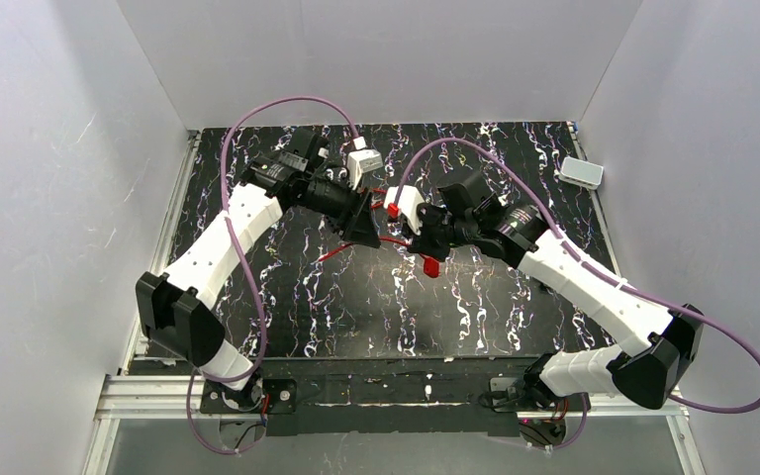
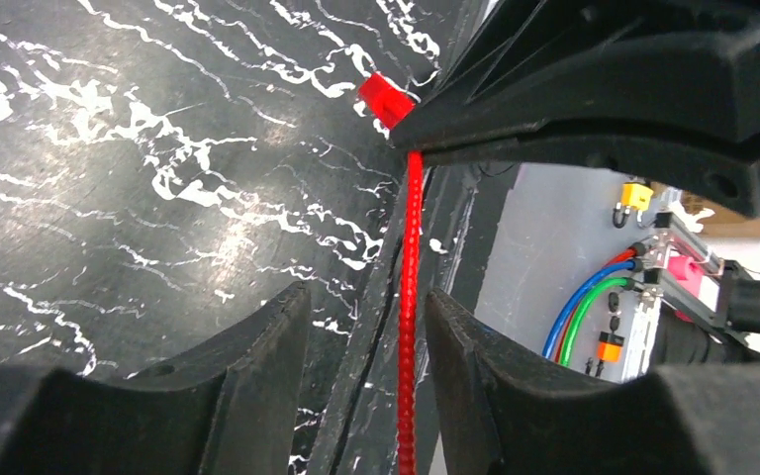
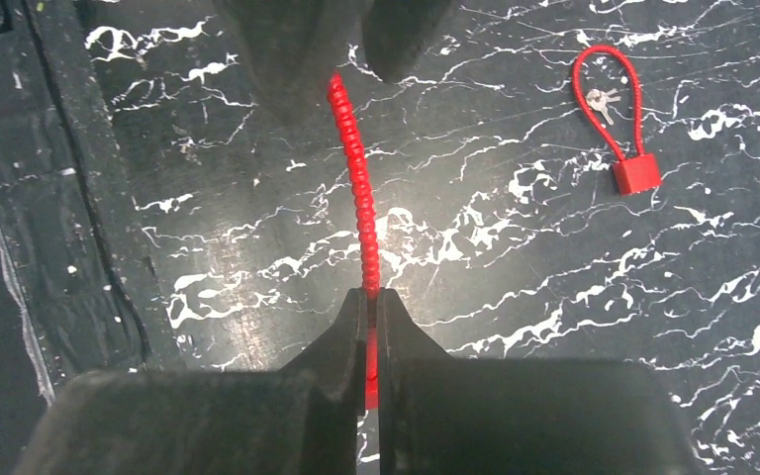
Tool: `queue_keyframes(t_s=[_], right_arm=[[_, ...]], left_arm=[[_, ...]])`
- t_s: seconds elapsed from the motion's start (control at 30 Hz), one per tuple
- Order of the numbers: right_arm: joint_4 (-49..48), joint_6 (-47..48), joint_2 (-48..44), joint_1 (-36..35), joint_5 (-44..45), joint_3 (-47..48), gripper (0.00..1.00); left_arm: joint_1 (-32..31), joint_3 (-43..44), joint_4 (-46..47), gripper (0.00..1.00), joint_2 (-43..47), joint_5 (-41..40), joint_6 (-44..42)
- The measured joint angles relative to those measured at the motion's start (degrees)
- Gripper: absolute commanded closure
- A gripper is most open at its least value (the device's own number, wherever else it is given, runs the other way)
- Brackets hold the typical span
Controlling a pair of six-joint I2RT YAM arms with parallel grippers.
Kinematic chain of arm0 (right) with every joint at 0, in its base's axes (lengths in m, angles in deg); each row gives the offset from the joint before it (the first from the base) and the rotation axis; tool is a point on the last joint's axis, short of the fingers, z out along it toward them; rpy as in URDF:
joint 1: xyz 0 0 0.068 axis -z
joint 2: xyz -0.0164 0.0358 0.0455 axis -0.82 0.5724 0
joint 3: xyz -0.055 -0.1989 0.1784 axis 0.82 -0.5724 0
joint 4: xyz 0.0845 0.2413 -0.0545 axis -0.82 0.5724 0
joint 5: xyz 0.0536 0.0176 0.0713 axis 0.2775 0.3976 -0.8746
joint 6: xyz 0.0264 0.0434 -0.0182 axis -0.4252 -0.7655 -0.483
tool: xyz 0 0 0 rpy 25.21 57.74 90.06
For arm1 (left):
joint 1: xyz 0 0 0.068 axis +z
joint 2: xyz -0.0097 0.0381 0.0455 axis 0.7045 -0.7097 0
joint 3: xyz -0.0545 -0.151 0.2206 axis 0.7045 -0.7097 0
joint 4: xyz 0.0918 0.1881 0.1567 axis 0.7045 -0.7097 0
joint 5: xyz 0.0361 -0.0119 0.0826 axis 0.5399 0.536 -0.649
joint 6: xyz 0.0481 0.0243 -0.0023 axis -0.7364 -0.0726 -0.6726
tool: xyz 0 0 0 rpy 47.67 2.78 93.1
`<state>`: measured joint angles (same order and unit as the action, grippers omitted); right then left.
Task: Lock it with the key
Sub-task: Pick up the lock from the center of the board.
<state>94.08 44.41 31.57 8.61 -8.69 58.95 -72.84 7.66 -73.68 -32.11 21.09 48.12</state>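
The left claw (image 2: 366, 295) stands open, its fingers apart on either side of a red beaded cable (image 2: 412, 297), with a small red block (image 2: 386, 96) at 12 o'clock just beside the tip of the opposing claw. The right claw (image 3: 371, 297), over the marbled black table (image 3: 515, 297), is clamped tight on the same cable, which runs from its jaws toward 12 o'clock into the left claw. At 2 o'clock from the right claw, well apart, a second red cable lock (image 3: 636, 175) lies flat on the table with small silver keys (image 3: 602, 98) inside its loop.
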Motion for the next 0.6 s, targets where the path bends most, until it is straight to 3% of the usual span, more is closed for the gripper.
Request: queue_keyframes(t_s=[0.13,0.2,0.23,0.37,0.47,0.53,0.6], right_arm=[[0.0,-0.9,0.0,-0.2,-1.3,0.3,0.99],[-0.2,-1.3,-0.1,-0.2,-1.5,0.3,0.96],[-0.2,-1.6,-0.1,-0.1,-1.5,0.3,0.88],[-0.5,-3.3,-0.9,-0.1,-2.2,0.3,0.42],[-0.9,-4.2,-2.3,-0.1,-3.6,0.3,0.14],[-0.8,-4.2,-3.3,-0.1,-4.7,0.3,0.03],[-0.6,-3.9,-4.1,-0.1,-6.3,0.3,0.02]], left_arm=[[-0.1,0.0,1.3,0.98,-1.1,2.8,2.4],[-0.2,0.0,1.7,1.0,-1.2,4.0,2.7],[-0.2,-0.1,1.8,1.0,-1.2,4.4,2.8],[-0.2,-1.1,2.0,1.0,0.4,4.9,0.8],[-0.1,-1.4,0.7,1.0,2.1,4.9,-2.3],[0.0,-1.4,-0.7,1.0,3.2,5.2,-5.5],[0.2,-1.4,-2.9,1.0,4.6,5.7,-9.5]])
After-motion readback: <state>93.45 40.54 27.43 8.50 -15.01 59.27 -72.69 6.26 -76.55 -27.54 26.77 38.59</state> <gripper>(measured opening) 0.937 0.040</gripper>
